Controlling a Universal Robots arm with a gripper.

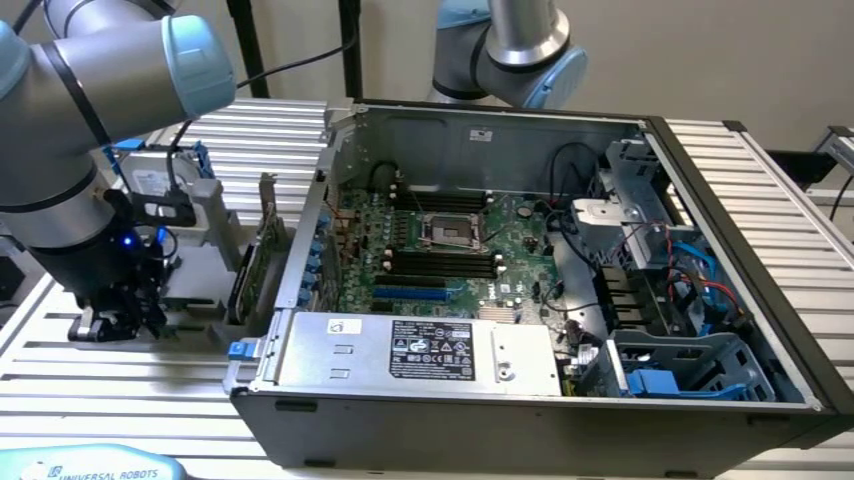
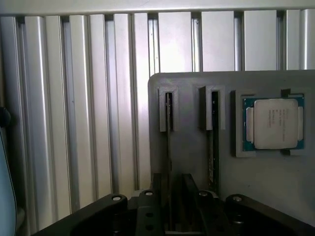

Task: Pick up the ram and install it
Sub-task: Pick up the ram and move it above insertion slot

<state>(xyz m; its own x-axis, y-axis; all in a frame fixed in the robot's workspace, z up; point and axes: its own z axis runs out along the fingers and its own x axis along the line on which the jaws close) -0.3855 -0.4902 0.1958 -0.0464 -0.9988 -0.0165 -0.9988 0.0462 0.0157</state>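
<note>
The ram (image 2: pixel 169 129) is a thin stick seen edge-on, standing in a slot of the grey holder (image 2: pixel 189 147). Its near end runs down between my gripper's two dark fingers. My gripper (image 2: pixel 173 187) straddles that stick with its jaws apart, a narrow gap showing on each side. A second stick (image 2: pixel 214 147) stands in the neighbouring slot. In the exterior view my gripper (image 1: pixel 120 318) hangs low over the grey holder (image 1: pixel 200 290), left of the open computer case (image 1: pixel 534 380). The motherboard's black memory slots (image 1: pixel 434 262) lie inside the case.
A silver processor (image 2: pixel 274 123) lies in a recess of the holder beside the sticks. An upright dark card (image 1: pixel 260 262) stands between holder and case. A drive with blue rails (image 1: pixel 160 180) sits behind my arm. A second arm (image 1: pixel 514 50) rises behind the case. The ribbed metal table (image 2: pixel 74 123) surrounds everything.
</note>
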